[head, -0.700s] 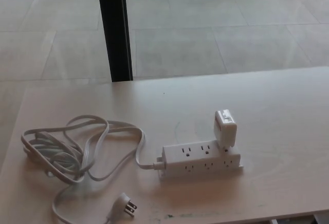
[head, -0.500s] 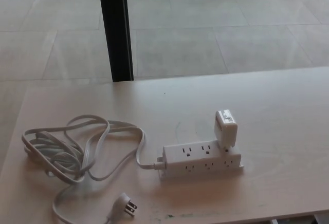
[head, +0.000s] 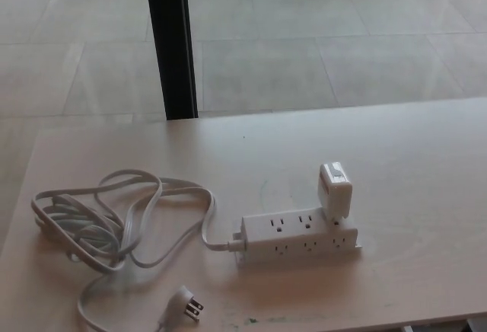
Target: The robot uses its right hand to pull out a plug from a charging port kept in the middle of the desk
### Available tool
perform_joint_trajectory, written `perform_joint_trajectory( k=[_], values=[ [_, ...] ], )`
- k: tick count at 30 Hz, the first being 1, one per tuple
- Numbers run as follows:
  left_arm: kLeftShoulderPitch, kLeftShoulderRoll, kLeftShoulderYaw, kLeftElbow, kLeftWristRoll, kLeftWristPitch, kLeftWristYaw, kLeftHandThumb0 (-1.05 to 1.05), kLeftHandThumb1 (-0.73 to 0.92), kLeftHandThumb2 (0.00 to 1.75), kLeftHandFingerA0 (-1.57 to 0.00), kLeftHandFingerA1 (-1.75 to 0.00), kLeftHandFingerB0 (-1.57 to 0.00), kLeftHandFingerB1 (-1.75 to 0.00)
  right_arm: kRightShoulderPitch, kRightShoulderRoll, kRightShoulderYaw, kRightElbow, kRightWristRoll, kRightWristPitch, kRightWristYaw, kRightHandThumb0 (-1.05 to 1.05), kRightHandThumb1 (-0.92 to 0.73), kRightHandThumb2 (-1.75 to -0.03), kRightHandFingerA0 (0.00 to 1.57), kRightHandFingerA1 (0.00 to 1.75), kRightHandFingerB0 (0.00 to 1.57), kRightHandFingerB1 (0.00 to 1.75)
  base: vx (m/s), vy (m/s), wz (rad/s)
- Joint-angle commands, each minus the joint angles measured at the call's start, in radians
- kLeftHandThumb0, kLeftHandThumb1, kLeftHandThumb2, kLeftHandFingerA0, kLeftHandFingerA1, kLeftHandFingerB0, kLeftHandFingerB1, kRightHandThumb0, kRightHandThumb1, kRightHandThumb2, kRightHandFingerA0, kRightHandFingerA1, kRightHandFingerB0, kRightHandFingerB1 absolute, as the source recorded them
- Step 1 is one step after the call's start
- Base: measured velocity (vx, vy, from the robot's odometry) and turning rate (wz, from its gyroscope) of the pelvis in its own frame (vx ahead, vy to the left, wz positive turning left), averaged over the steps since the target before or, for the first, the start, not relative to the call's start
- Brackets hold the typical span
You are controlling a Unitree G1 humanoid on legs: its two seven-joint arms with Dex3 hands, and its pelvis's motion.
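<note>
We find the strip (head: 299,237) lying flat on the desk (head: 411,157), near the front edge and slightly right of its middle. The plug (head: 334,190), a white block adapter, stands upright in the strip's rightmost top socket, so it rises clear of the strip body and offers free side faces for a grasp. Two top sockets to its left are empty, as is the row of sockets on the strip's front side.

The cord (head: 114,221) leaves the strip's left end and lies in loose loops toward the front left corner, ending in a loose pronged end (head: 186,302) near the front edge. We judge this keeps the right side free.

Neither hand is in view; we cannot report either hand as released, clenched or grasping. The plug is not yet pulled.

The desk right of the plug and behind it to the far edge is bare. Room in front is narrow.
</note>
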Motion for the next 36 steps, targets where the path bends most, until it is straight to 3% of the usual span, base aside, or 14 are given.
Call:
perform_joint_trajectory(
  k=[1, 7, 8, 12, 17, 19, 21, 22, 25, 27, 28, 32, 34, 36],
  values=[
    [-0.012, 0.034, 0.017, 0.017, -0.035, -0.011, -0.021, -0.86, 0.92, 0.86, -0.71, -0.60, -0.44, -0.48, -0.169, -0.003, 0.208, -0.412, 0.060, 0.209, 0.037, -0.72, -0.69, -0.61, 0.83, 0.69, 0.34, 0.34, 0.00, 0.000, 0.00],
    [-0.011, 0.035, 0.015, 0.024, -0.032, -0.011, -0.028, -0.85, 0.92, 0.81, -0.73, -0.57, -0.49, -0.44, -0.277, 0.041, 0.359, -0.528, 0.038, 0.294, 0.029, -0.81, -0.58, -0.69, 0.90, 0.73, 0.31, 0.36, 0.00, 0.000, 0.00],
    [-0.013, 0.034, 0.015, 0.023, -0.031, -0.008, -0.025, -0.79, 0.81, 1.19, -0.66, -0.65, -0.42, -0.55, -0.300, 0.045, 0.403, -0.536, 0.015, 0.306, 0.041, -0.76, -0.68, -0.61, 0.90, 0.72, 0.31, 0.31, 0.00, 0.000, 0.00],
    [-0.009, 0.035, 0.008, 0.014, -0.023, -0.008, -0.024, -0.86, 0.92, 0.84, -0.73, -0.61, -0.44, -0.46, -0.353, 0.060, 0.513, -0.557, -0.010, 0.342, 0.069, -0.78, -0.50, -0.88, 0.89, 0.82, 0.20, 0.43, 0.00, 0.000, 0.00],
    [-0.007, 0.038, 0.008, 0.011, -0.027, -0.012, -0.048, -0.88, 0.92, 0.87, -0.66, -0.58, -0.40, -0.44, -0.416, 0.075, 0.688, -0.541, -0.101, 0.315, 0.104, -0.74, -0.64, -0.60, 0.87, 0.76, 0.23, 0.30, 0.00, 0.000, 0.00],
    [-0.008, 0.035, 0.012, 0.011, -0.030, -0.009, -0.040, -0.85, 0.92, 0.84, -0.65, -0.55, -0.42, -0.44, -0.430, 0.086, 0.733, -0.523, -0.115, 0.323, 0.104, -0.76, -0.50, -0.88, 0.92, 0.86, 0.18, 0.43, 0.00, 0.000, 0.00],
    [-0.006, 0.035, 0.013, 0.007, -0.029, -0.010, -0.037, -0.88, 0.92, 0.86, -0.67, -0.58, -0.41, -0.45, -0.440, 0.080, 0.770, -0.512, -0.132, 0.325, 0.100, -0.75, -0.63, -0.60, 0.95, 0.85, 0.25, 0.30, 0.00, 0.000, 0.00],
    [-0.006, 0.037, 0.005, 0.010, -0.018, -0.014, -0.029, -0.78, 0.82, 1.19, -0.63, -0.64, -0.42, -0.55, -0.459, 0.083, 0.820, -0.488, -0.172, 0.331, 0.105, -0.84, -0.53, -0.89, 0.92, 0.87, 0.20, 0.43, 0.00, 0.000, 0.00],
    [-0.011, 0.041, 0.007, 0.018, -0.024, -0.014, -0.045, -0.78, 0.83, 1.19, -0.60, -0.63, -0.39, -0.54, -0.494, 0.066, 0.909, -0.453, -0.234, 0.335, 0.115, -0.86, -0.54, -0.91, 0.93, 0.91, 0.20, 0.45, 0.00, 0.000, 0.00],
    [-0.002, 0.041, 0.004, 0.004, -0.022, -0.016, -0.045, -0.86, 0.92, 0.88, -0.65, -0.59, -0.40, -0.45, -0.516, 0.068, 0.952, -0.426, -0.260, 0.339, 0.120, -0.91, -0.56, -0.92, 0.98, 0.97, 0.22, 0.42, 0.00, 0.000, 0.00],
    [-0.003, 0.041, 0.005, 0.006, -0.023, -0.016, -0.046, -0.78, 0.83, 1.20, -0.62, -0.64, -0.39, -0.54, -0.522, 0.066, 0.964, -0.419, -0.268, 0.336, 0.122, -0.81, -0.64, -0.60, 0.99, 0.97, 0.27, 0.32, 0.00, 0.000, 0.00],
    [-0.003, 0.045, 0.005, 0.006, -0.024, -0.020, -0.055, -0.77, 0.81, 1.19, -0.59, -0.63, -0.39, -0.55, -0.544, 0.039, 1.050, -0.365, -0.359, 0.237, 0.135, -0.81, -0.67, -0.61, 0.99, 0.88, 0.28, 0.34, 0.00, 0.000, 0.00],
    [-0.004, 0.046, 0.005, 0.003, -0.023, -0.017, -0.054, -0.78, 0.83, 1.20, -0.61, -0.64, -0.40, -0.55, -0.562, 0.024, 1.093, -0.356, -0.407, 0.234, 0.137, -0.89, -0.59, -0.95, 0.97, 0.91, 0.23, 0.45, 0.00, 0.000, 0.00],
    [0.001, 0.044, 0.006, -0.013, -0.025, -0.010, -0.049, -0.77, 0.82, 1.19, -0.62, -0.64, -0.41, -0.55, -0.588, 0.005, 1.138, -0.336, -0.452, 0.220, 0.151, -0.80, -0.70, -0.62, 0.96, 0.99, 0.25, 0.31, 0.00, 0.000, 0.00]
  ],
)
